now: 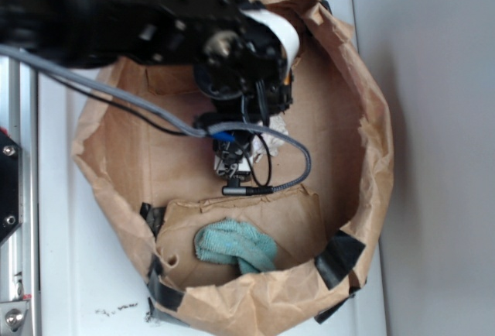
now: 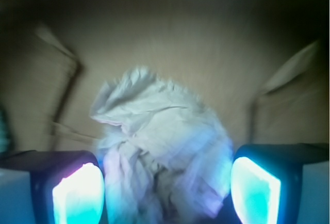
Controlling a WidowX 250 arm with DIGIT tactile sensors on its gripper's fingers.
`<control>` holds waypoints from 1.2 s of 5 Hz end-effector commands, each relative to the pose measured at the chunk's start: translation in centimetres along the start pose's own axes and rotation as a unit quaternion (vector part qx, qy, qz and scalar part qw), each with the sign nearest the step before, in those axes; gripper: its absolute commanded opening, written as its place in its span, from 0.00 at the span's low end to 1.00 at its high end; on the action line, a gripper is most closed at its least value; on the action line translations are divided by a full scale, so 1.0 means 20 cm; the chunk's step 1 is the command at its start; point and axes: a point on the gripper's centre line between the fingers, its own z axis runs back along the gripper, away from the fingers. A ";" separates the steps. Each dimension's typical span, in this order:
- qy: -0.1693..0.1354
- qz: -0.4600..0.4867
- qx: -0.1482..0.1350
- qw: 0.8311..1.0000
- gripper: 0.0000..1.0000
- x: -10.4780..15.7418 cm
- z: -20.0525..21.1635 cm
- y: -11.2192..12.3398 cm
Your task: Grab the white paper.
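Exterior overhead onto the paper bag; wrist close inside it, both sharing the white paper.

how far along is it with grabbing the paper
Done: the gripper is down inside the bag, its open fingers either side of the white paper. In hand: lining up the grasp. Left: closing on the paper and lifting it out; the teal cloth lies untouched.

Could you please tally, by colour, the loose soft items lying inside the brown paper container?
White paper, between the open jaws of the gripper: 1
Teal-green cloth, near the wall of the brown paper container: 1
Total: 2
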 end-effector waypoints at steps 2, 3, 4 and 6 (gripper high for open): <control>-0.010 -0.010 0.012 1.000 0.00 0.06 -0.05 0.00; -0.027 -0.008 0.010 1.000 0.00 0.06 0.02 -0.01; -0.067 -0.009 -0.018 0.998 0.00 0.04 0.20 -0.02; -0.085 0.039 -0.043 0.995 0.00 -0.15 0.63 -0.06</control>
